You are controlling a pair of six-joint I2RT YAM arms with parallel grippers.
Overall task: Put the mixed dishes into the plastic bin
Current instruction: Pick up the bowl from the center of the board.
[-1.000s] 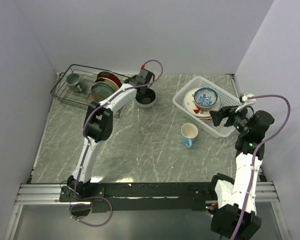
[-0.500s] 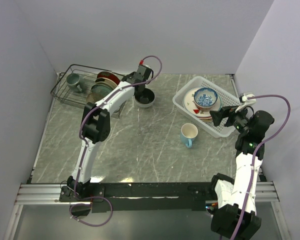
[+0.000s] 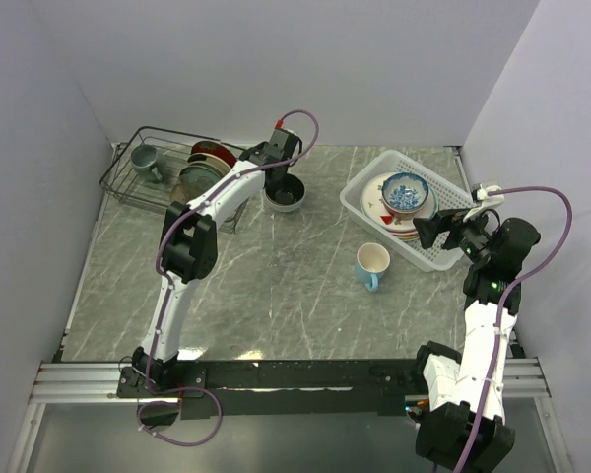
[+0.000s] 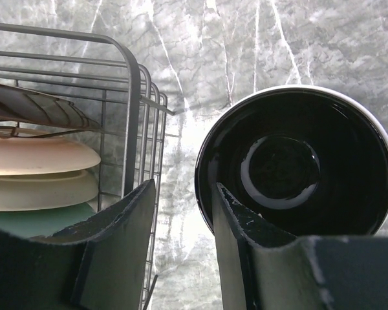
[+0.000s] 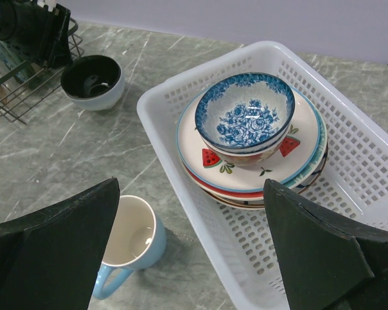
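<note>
At the far left stands the black wire rack (image 4: 132, 129), holding a grey-green mug (image 3: 143, 156) and upright plates (image 3: 205, 169); none of that belongs to the job. Just to its right, on the grey marbled surface (image 3: 276, 296), sits the cream-and-black round ceramic bowl (image 4: 291, 168). The left pincer (image 4: 181, 197) hangs over the bowl's rack-side rim with its jaws parted. One finger is outside the wall and one over the glossy inside, with nothing clamped. Whether the inner finger already touches the glaze I cannot tell.

To lift it well, I judge the pincer should sink until the rim sits deep between the fingers. Then it should close squarely and rise straight up, clear of the rack wires beside the outer finger (a slick, curved wall slips from a shallow pinch).

Further right the light blue ceramic mug (image 3: 371, 266) stands upright on the surface, just outside the white perforated plastic bin (image 5: 375, 168). The bin holds stacked patterned plates (image 5: 297, 158) topped by a blue floral bowl (image 5: 244, 119). The right pincer (image 5: 191, 194) hovers beside the bin, spread wide and empty.

No brand, label or writing is readable anywhere.
</note>
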